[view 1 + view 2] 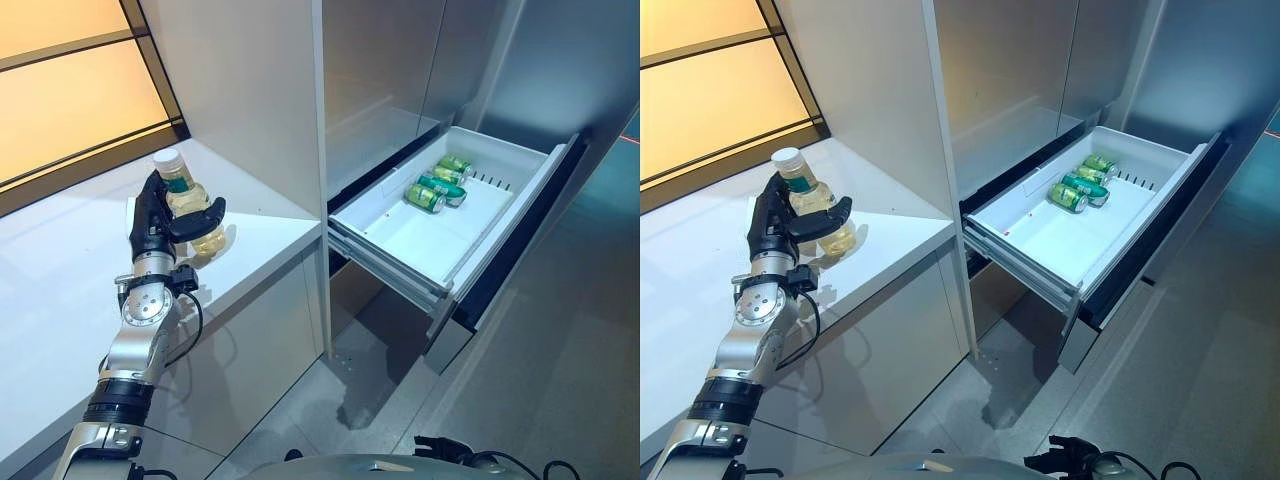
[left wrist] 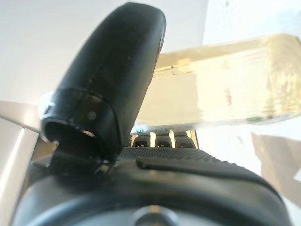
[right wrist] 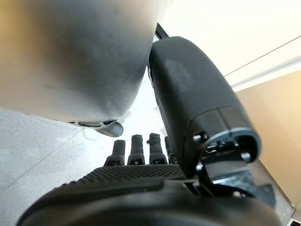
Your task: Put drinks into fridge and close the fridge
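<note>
A clear bottle (image 1: pixel 180 185) of pale yellow drink, with a white cap and a green band, stands upright at the white counter (image 1: pixel 60 260). My left hand (image 1: pixel 150 225) is open around the bottle, thumb across its front and fingers behind it. In the left wrist view the bottle (image 2: pixel 225 84) lies against the thumb (image 2: pixel 113 70). I cannot tell whether the bottle's base touches the counter. The fridge's white drawer (image 1: pixel 400 245) is pulled open to the right, with green cans (image 1: pixel 437 185) at its far end. My right hand (image 3: pixel 141 188) hangs empty, fingers relaxed, over grey floor.
A tall grey fridge panel (image 1: pixel 380 80) rises above the open drawer. The counter's corner (image 1: pixel 305 225) lies between the bottle and the drawer. An orange-lit window (image 1: pixel 70 90) runs along the back left. Grey floor (image 1: pixel 560 330) spreads below the drawer.
</note>
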Robot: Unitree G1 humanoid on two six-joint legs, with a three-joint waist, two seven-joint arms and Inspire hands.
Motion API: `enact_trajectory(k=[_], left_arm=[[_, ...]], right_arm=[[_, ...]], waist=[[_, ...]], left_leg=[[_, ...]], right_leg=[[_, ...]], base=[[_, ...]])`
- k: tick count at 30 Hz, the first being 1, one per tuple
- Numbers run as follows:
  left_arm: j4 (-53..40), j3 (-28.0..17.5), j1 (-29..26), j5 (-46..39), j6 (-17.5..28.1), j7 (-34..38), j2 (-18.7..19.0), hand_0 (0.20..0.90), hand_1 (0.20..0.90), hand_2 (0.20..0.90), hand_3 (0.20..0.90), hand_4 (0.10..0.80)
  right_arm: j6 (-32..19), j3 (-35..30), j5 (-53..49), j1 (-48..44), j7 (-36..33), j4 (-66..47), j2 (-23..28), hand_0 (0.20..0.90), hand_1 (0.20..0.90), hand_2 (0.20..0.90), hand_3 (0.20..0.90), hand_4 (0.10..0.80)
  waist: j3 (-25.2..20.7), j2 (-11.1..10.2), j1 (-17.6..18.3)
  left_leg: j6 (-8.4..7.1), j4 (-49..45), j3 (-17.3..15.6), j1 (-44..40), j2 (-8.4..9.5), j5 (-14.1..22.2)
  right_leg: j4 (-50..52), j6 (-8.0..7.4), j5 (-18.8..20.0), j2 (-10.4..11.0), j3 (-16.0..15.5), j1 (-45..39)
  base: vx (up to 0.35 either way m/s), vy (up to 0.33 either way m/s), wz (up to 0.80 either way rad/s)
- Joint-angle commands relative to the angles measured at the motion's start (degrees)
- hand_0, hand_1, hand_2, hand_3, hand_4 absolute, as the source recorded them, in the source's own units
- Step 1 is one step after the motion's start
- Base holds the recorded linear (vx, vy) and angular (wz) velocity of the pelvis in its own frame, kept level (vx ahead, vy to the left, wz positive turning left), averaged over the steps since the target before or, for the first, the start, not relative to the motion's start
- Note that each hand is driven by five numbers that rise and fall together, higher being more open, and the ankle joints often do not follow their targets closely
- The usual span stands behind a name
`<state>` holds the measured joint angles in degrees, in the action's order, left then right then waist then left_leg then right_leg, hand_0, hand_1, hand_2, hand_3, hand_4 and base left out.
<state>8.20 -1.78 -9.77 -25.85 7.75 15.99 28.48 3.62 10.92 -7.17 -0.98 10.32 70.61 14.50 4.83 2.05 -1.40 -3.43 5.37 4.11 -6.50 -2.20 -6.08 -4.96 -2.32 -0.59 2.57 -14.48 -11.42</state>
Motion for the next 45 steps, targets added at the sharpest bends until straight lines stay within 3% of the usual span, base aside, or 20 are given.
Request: enact_trajectory(k=[1,9,19,25,33,40,45], left_arm=[[-3.2,-1.0,-8.4,-4.5,11.3,-2.8,2.0,0.3,0.3,0.3,0.2,0.1],[-6.1,-0.6,-8.7,-10.0,13.0,-6.9,-0.6,0.3,0.3,0.3,0.2,0.1],[-15.5,1.1,-11.3,-10.5,13.8,-15.5,0.8,0.3,0.3,0.3,0.2,0.1],[-19.7,4.3,-13.6,-13.9,14.0,-25.0,0.8,0.3,0.3,0.3,0.2,0.1],[-22.7,8.3,-14.1,-17.4,15.2,-32.5,0.2,0.3,0.3,0.3,0.2,0.1],[-22.9,9.4,-11.6,-18.3,16.6,-36.5,1.1,0.3,0.3,0.3,0.2,0.1],[-21.3,10.0,-11.8,-18.1,16.6,-36.5,2.3,0.3,0.3,0.3,0.2,0.1]], right_arm=[[-0.1,0.8,2.1,0.0,0.4,0.3,0.8,0.9,0.9,0.9,0.9,0.8],[-2.0,1.2,0.2,-0.2,0.8,-0.7,0.4,0.9,0.9,0.9,0.9,0.8],[-6.7,3.5,-2.9,-0.8,5.7,-9.9,0.1,0.9,0.9,0.9,0.9,0.8],[-2.9,7.6,-7.9,-0.5,13.0,-28.8,0.2,0.9,0.9,0.9,0.9,0.8],[2.1,8.0,-16.3,-0.5,19.2,-50.6,1.1,0.9,0.9,0.9,0.9,0.8],[8.3,4.3,-26.4,-4.3,28.7,-66.7,7.5,0.9,0.9,0.9,0.9,0.8],[10.6,2.3,-33.3,-8.9,29.9,-74.8,11.2,0.9,0.9,0.9,0.9,0.8]], waist=[[0.5,0.2,-0.2],[0.6,0.2,0.0],[0.5,-0.1,0.2],[0.5,-0.9,0.7],[0.3,-1.6,2.0],[0.2,-2.1,2.4],[0.0,-2.4,2.6]], left_leg=[[3.65,-0.5,-5.1,-3.5,4.62,8.9],[3.83,-0.6,-5.2,-3.6,4.69,9.0],[4.15,-0.7,-5.2,-3.9,4.85,9.3],[4.13,-0.8,-5.6,-4.2,4.78,9.4],[4.16,-0.7,-5.9,-4.5,4.81,9.2],[4.34,-0.6,-6.6,-4.5,4.72,9.0],[4.36,-0.7,-7.1,-4.3,4.72,9.0]], right_leg=[[8.9,0.04,-8.3,-3.0,3.6,2.4],[9.1,0.07,-8.3,-3.1,3.8,2.5],[8.8,0.06,-8.1,-3.0,3.8,2.4],[8.1,0.05,-7.6,-3.0,3.7,2.1],[7.0,-0.21,-6.5,-3.1,4.4,1.8],[6.3,-0.31,-5.6,-3.3,5.2,2.0],[5.9,-0.36,-5.2,-3.3,5.5,2.2]], base=[[0.0,0.0,0.0],[0.001,0.0,-0.01],[-0.015,-0.014,-0.02],[-0.054,-0.05,-0.05],[-0.062,-0.038,-0.04],[-0.034,-0.017,-0.08],[-0.014,-0.007,-0.11]])
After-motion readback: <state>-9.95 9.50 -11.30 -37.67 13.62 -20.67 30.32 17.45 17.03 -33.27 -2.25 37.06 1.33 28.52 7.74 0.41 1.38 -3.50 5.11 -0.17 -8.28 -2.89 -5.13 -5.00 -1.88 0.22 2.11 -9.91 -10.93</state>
